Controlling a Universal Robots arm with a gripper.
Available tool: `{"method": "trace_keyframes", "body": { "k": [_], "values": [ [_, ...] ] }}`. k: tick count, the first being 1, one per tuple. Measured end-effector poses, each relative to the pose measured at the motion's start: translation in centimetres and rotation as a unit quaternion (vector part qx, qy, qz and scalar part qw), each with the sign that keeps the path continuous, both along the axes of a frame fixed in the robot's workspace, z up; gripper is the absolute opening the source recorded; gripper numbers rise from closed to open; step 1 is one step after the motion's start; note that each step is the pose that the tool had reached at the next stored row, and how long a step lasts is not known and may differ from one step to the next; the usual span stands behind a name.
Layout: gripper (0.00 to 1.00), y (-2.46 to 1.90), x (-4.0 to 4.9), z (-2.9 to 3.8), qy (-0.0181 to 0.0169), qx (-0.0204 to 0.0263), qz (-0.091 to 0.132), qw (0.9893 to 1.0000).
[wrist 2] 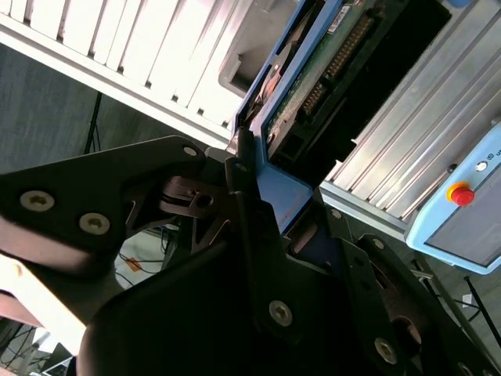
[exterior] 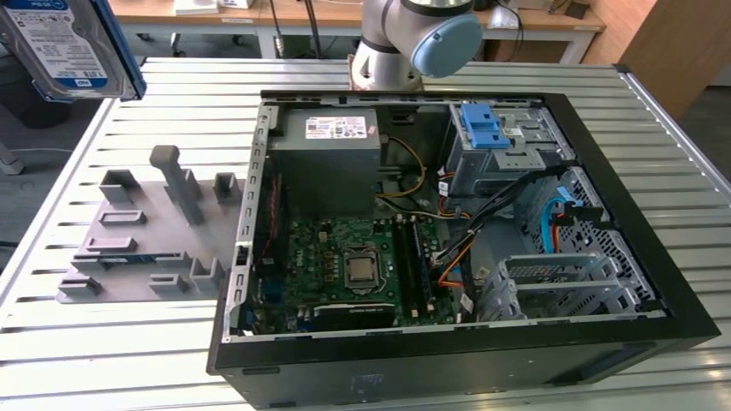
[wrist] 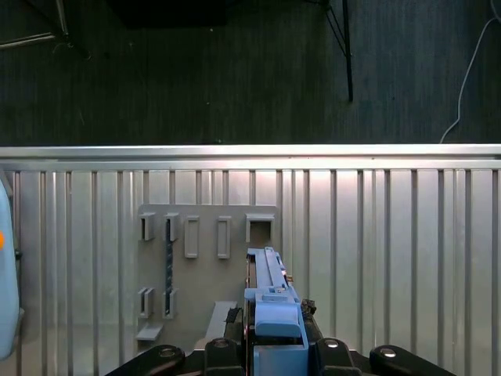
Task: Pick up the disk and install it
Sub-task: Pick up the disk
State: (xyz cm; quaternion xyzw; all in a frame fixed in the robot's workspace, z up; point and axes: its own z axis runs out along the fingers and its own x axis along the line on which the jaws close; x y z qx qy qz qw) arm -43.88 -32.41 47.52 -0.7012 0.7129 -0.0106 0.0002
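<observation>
One disk [exterior: 68,44] hangs high above the slatted table [exterior: 115,360], apparently clamped edge-on in the claw [wrist: 274,346].

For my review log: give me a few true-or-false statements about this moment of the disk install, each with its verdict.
1. The gripper is shut on the disk and holds it clear of the table. True.
2. The disk sits in the drive cage. False: it hangs in the air at the exterior view's upper left, outside the computer case.
3. The computer case lies open with its motherboard exposed. True.
4. The grey fixture plate lies on the exterior view's right of the case. False: it lies on the table on the left of the case.
</observation>
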Motion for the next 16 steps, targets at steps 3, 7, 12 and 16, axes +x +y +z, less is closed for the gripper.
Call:
{"method": "trace_keyframes", "body": {
  "k": [3, 7, 12, 16],
  "values": [
    [0.37, 0.00, 0.00, 0.12, 0.0001, 0.0000, 0.000, 1.0000],
    [0.37, 0.00, 0.00, 0.62, 0.0000, 0.0000, 0.000, 1.0000],
    [0.37, 0.00, 0.00, 0.72, -0.0001, 0.0000, 0.000, 1.0000],
    [0.37, 0.00, 0.00, 0.74, 0.0000, 0.0000, 0.000, 1.0000]
  ]
}}
